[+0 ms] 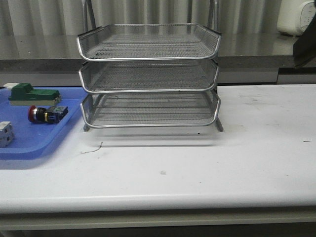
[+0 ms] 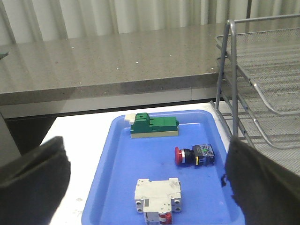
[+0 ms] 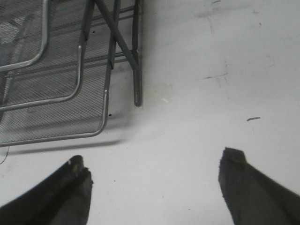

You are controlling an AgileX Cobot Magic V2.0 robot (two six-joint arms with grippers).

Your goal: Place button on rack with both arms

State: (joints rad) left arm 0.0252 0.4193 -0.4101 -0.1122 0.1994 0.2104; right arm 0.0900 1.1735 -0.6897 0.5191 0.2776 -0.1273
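Note:
The button (image 1: 47, 114), with red head, yellow ring and dark body, lies on its side in the blue tray (image 1: 29, 143) at the left; it also shows in the left wrist view (image 2: 194, 155). The silver three-tier wire rack (image 1: 149, 79) stands at the table's middle back, and its edge shows in the left wrist view (image 2: 262, 89) and the right wrist view (image 3: 56, 89). My left gripper (image 2: 147, 180) is open and empty, above the tray's near part. My right gripper (image 3: 152, 180) is open and empty over bare table beside the rack's front right corner. Only part of my right arm shows in the front view.
The blue tray (image 2: 117, 178) also holds a green block (image 2: 153, 125) and a white cube-like breaker (image 2: 157, 197); both show in the front view, the block (image 1: 32, 94) and the cube (image 1: 5, 133). A grey counter (image 1: 256, 49) runs behind the white table (image 1: 207, 168).

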